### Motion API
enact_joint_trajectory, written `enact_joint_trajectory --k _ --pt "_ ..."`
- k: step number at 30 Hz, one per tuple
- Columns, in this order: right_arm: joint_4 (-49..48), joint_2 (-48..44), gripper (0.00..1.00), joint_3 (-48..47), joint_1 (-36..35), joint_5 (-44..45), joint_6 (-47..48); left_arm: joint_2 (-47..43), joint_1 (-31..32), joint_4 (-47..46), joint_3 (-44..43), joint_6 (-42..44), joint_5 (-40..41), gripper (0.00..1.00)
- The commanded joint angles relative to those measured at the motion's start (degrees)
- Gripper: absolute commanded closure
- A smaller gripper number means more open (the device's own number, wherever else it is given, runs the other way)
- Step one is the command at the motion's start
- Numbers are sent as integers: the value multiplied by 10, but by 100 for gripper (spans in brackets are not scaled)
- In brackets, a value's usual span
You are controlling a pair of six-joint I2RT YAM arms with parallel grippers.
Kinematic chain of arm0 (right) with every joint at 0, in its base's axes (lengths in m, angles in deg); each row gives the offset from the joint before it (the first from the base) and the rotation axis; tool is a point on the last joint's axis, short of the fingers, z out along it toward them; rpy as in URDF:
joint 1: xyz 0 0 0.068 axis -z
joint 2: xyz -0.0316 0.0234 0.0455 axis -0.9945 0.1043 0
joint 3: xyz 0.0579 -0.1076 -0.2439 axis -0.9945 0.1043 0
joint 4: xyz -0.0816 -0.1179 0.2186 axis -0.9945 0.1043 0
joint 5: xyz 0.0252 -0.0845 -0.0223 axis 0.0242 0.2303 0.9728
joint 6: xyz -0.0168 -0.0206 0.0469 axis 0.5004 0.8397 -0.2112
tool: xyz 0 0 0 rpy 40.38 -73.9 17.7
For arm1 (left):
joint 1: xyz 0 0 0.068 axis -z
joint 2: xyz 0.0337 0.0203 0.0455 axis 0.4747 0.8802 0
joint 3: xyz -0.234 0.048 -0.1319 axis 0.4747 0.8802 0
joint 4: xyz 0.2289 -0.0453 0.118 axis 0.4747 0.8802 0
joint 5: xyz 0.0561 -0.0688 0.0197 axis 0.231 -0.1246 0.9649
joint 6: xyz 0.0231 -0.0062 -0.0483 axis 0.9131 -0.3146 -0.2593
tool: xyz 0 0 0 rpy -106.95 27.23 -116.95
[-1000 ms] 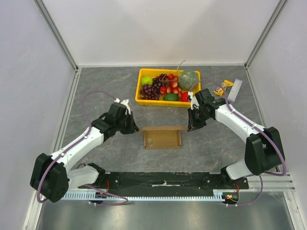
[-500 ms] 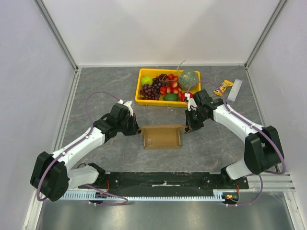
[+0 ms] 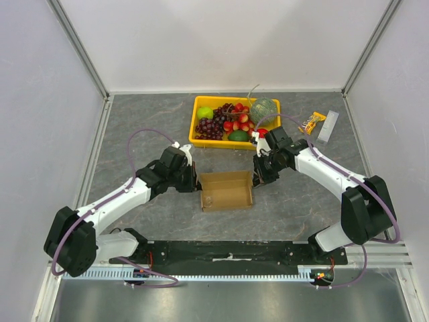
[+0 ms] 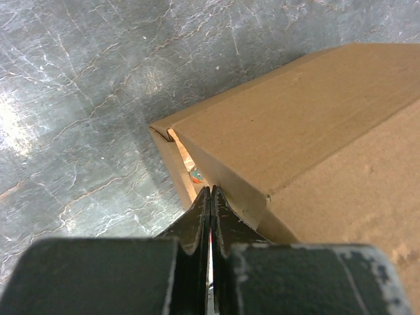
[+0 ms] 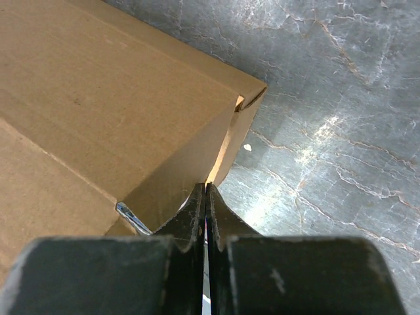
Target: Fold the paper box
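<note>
The paper box (image 3: pixel 226 193) is plain brown cardboard, lying on the grey table between the two arms with its back wall raised. My left gripper (image 3: pixel 197 182) is shut, and its tips (image 4: pixel 210 191) press against the box's left end at the corner seam of the box (image 4: pixel 308 125). At the right end, my right gripper (image 3: pixel 256 180) is also shut. Its tips (image 5: pixel 205 187) are pushed against the side flap of the box (image 5: pixel 98 98). Neither pair of jaws holds anything.
A yellow tray (image 3: pixel 195 141) of fruit stands just behind the box, close to the right arm. A snack packet (image 3: pixel 310 123) and a pale bar (image 3: pixel 328 126) lie at the back right. White walls enclose the table on three sides.
Both grippers have moved inward onto the box's two ends. The back flap's side tabs that stuck out are now folded in, and the box looks squarer.
</note>
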Motion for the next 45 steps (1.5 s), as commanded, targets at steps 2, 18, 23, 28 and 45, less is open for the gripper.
enact_joint_trajectory --k 2,18,23,28,45 --pt "-35 6 98 19 -6 -25 -3 1 8 -33 -9 15 -12 98" --pt "-57 -7 99 48 -9 -18 -15 -21 11 -47 33 21 -8 98" --pt "-50 -7 100 55 -8 -13 -11 -23 11 -53 49 24 -5 98" --pt "-65 -7 100 66 -9 -31 -18 -25 12 -62 54 23 -7 98" --pt "-155 15 100 94 -12 -125 -70 -19 16 -71 53 22 -12 98"
